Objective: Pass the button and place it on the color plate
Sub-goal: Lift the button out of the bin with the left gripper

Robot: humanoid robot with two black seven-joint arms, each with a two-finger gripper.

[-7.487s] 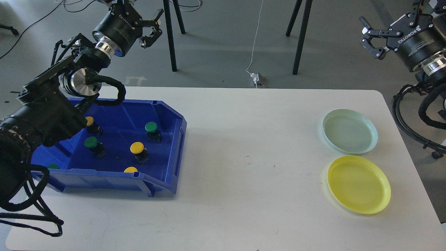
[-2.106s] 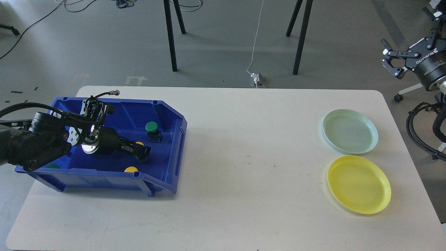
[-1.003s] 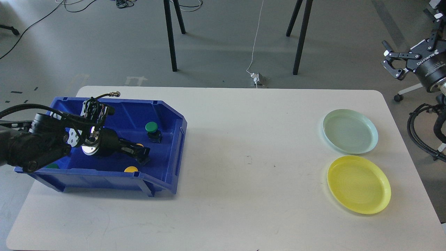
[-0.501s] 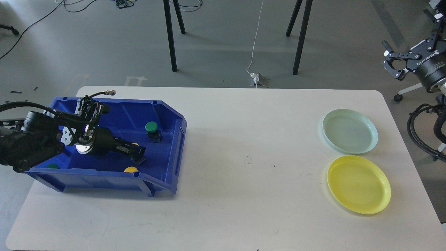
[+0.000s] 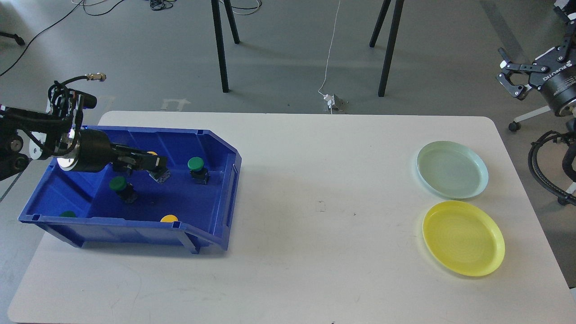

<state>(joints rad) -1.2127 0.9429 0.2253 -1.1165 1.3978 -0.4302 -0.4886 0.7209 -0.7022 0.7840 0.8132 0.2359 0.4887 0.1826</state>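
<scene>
My left gripper point(image 5: 154, 164) is shut on a yellow button point(image 5: 153, 154) with a black base and holds it raised over the middle of the blue bin point(image 5: 216, 148). In the bin lie a green button point(image 5: 195, 164) at the right, a green button point(image 5: 118, 183) at the left, a green one point(image 5: 68, 214) in the front left corner and a yellow one point(image 5: 169, 218) by the front wall. The yellow plate point(image 5: 463, 237) and the pale green plate point(image 5: 452, 168) sit empty at the table's right. My right gripper point(image 5: 510, 77) is open and empty, high beyond the table's right edge.
The white table point(image 5: 315, 234) spreads between bin and plates. Black stand legs point(image 5: 220, 49) and a white cable point(image 5: 330, 54) are on the floor behind the table. A loose black cable loop point(image 5: 540, 166) hangs by the right edge.
</scene>
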